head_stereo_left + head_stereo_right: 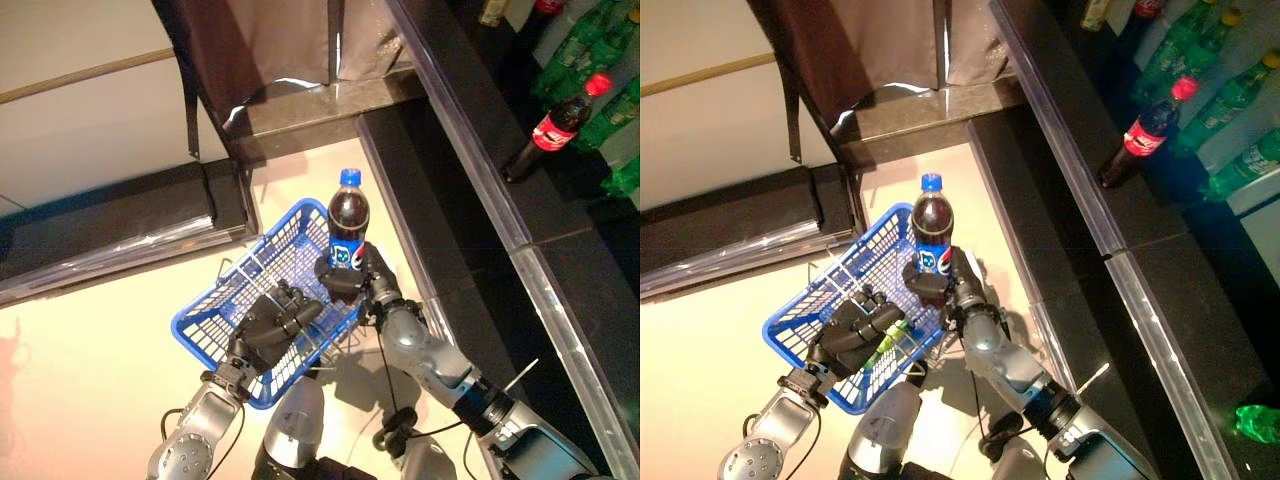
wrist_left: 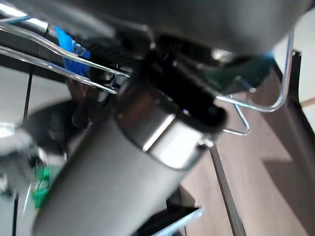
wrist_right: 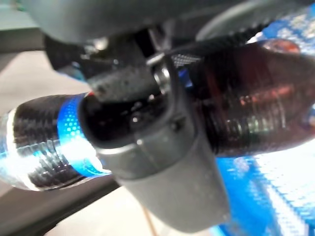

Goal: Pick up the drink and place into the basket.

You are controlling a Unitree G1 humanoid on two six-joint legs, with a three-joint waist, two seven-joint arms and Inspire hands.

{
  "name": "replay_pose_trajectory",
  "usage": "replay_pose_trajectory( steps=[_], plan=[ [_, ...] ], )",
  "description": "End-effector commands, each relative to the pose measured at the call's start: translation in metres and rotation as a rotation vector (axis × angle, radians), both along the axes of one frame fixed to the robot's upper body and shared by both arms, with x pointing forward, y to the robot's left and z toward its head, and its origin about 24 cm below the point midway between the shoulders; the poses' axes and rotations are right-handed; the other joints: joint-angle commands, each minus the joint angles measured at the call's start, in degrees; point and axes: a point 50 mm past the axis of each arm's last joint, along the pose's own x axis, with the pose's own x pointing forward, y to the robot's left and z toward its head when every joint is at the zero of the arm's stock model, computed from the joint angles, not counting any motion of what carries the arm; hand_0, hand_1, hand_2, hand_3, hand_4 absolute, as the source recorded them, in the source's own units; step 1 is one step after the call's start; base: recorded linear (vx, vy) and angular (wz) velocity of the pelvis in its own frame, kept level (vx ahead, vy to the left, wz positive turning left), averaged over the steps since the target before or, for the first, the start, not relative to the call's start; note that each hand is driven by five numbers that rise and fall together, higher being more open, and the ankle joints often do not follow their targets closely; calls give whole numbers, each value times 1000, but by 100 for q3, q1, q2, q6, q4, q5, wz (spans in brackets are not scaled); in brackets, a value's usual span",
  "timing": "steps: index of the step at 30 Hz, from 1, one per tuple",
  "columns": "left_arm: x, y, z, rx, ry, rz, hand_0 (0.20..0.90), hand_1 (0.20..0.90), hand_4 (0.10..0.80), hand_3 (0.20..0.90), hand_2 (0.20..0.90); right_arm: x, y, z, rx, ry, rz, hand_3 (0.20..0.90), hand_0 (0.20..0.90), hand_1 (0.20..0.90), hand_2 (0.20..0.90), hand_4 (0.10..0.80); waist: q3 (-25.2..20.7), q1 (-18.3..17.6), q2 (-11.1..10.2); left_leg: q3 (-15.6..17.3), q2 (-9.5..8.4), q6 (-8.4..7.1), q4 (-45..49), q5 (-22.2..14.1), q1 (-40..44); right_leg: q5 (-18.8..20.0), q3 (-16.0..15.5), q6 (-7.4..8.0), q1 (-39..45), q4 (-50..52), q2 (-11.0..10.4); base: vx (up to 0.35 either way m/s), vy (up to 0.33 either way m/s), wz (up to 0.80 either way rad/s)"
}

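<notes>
A dark cola bottle with a blue cap and blue label stands upright over the far right corner of the blue plastic basket. My right hand is shut round the bottle's lower part; in the right wrist view the thumb crosses the bottle. My left hand is at the basket's near side, its fingers curled round the basket's wire handle. Something green lies inside the basket under that hand.
A black counter with a clear edge strip runs along the right. A red-capped cola bottle and several green bottles stand on the shelf behind it. A dark stand rises beyond the basket.
</notes>
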Motion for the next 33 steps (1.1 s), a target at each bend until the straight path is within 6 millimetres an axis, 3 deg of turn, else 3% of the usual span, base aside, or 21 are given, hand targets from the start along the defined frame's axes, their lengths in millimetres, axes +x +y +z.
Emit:
replay_pose_trajectory(
  steps=[1,6,14,19,22,24,33],
  plan=[
    [-16,-48,112,-261,-636,-371,300,300,100,200,300,-4,52,65,192,-297,169,200,300,300,300,100,-926,-52,-67,-98,-430,187,795,278,-620,107,-212,-303,620,-444,441,0,0,0],
    [-18,-50,112,-258,-644,-411,300,300,100,200,300,-1,55,49,151,-242,164,200,300,300,300,100,-944,-6,-36,-144,-477,184,761,284,-672,121,-237,-293,598,-470,431,0,0,0],
    [-17,-43,118,-258,-690,-414,300,300,100,200,300,5,53,8,113,-43,131,200,300,300,300,100,-921,146,2,-233,-557,198,704,238,-756,133,-335,-280,545,-447,389,10,3,5],
    [-19,-41,123,-255,-730,-432,300,300,100,200,300,-1,54,-19,228,158,126,200,300,300,300,100,-842,223,-9,-283,-589,203,656,218,-831,146,-397,-277,490,-430,381,-5,-17,10],
    [-21,-37,131,-261,-773,-446,300,300,100,200,300,-6,55,-35,400,306,95,200,300,300,300,100,-741,281,-31,-317,-598,199,604,237,-879,156,-436,-281,454,-438,404,-18,-36,11],
    [-22,-37,134,-276,-786,-469,300,300,100,200,300,-6,57,-40,498,365,71,200,300,300,300,100,-683,324,-39,-337,-571,162,635,81,-840,44,-367,-235,465,-380,439,40,-66,11],
    [-34,-54,144,-386,-830,-720,300,300,100,200,300,9,61,-34,725,456,82,200,300,300,300,100,-490,323,-134,-304,-539,183,489,142,-933,146,-346,-216,305,-430,465,5,-6,1]
  ],
)
